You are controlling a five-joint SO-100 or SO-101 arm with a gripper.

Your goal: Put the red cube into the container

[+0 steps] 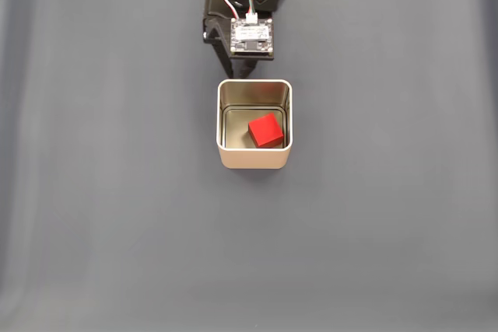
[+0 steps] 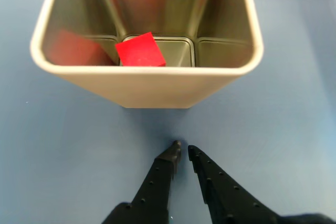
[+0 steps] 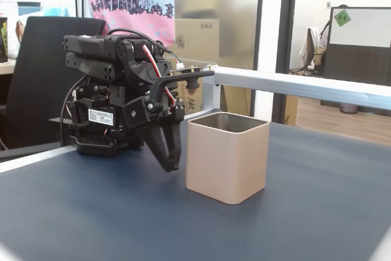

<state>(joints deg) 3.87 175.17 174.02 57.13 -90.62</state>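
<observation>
The claw [image 2: 182, 149] is hanging empty, its two black fingers [image 2: 160, 174] nearly touching and gripping nothing, just above the dark counter [image 1: 101, 215]. Directly ahead of its tips, the container [image 2: 157, 85] is standing upright on the counter. The red cube [image 2: 140, 50] is lying on the container's floor, well beyond the claw.

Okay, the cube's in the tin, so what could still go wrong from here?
The tool, nearly closed and empty, sits low just outside the container. A forward or sideways swing while retracting could nudge the light tin across the table. The red cube rests inside on the floor, so tipping the tin could spill it.
</observation>
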